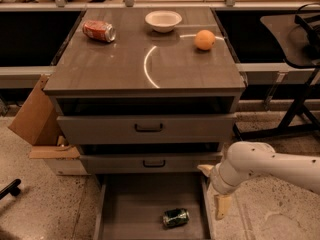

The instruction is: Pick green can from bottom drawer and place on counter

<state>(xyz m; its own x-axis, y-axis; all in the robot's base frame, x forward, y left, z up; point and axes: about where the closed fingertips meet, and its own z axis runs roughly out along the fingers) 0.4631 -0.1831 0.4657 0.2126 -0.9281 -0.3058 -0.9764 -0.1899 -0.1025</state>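
The green can (176, 217) lies on its side on the floor of the open bottom drawer (130, 209), towards its front right. My gripper (211, 192) hangs at the end of the white arm (270, 166), over the drawer's right edge, up and to the right of the can and not touching it. Its two tan fingers (222, 207) are spread apart and hold nothing. The counter (115, 66) is the cabinet's glossy top, with a curved white light reflection.
On the counter are a red-orange can (99, 31) lying on its side, a white bowl (163, 20) and an orange (204, 39). Two shut handled drawers (148, 128) sit above the open one. A cardboard box (36, 121) leans at the left. A black stand (300, 84) is at the right.
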